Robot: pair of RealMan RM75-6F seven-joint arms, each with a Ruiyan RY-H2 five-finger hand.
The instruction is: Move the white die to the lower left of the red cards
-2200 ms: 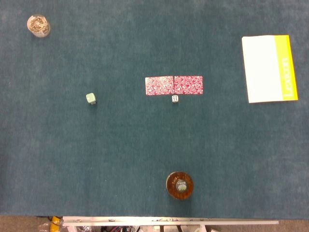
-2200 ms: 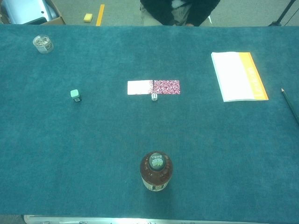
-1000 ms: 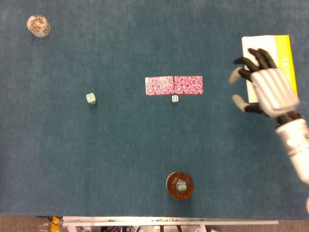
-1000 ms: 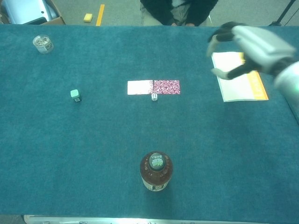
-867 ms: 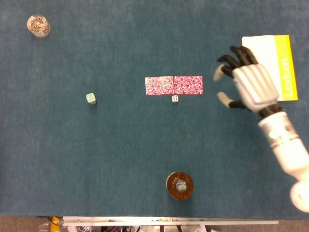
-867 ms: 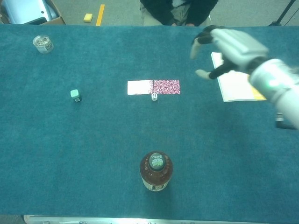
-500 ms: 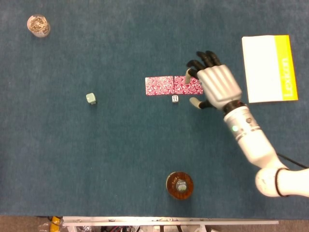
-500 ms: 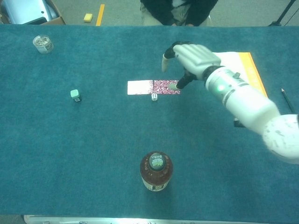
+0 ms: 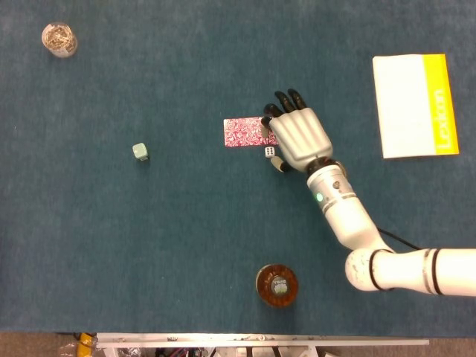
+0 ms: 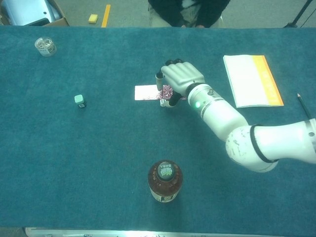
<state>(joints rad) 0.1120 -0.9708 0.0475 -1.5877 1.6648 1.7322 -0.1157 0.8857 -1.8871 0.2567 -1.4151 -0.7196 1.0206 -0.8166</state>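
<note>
The small white die lies on the blue-green cloth just below the two red patterned cards, near their shared seam. My right hand hovers over the right card and hides most of it. Its fingers are spread, and the thumb hangs just right of the die without gripping it. In the chest view the hand stands above the die, and the left card looks white from glare. My left hand is in neither view.
A brown bottle stands near the front edge. A pale green cube lies to the left. A jar of clips sits at the far left corner. At the right lie a white-and-yellow booklet and a pencil.
My right hand has come in from the right, from over the booklet, and moved leftward to hover over the right card and the die. The die and cards have not moved.
</note>
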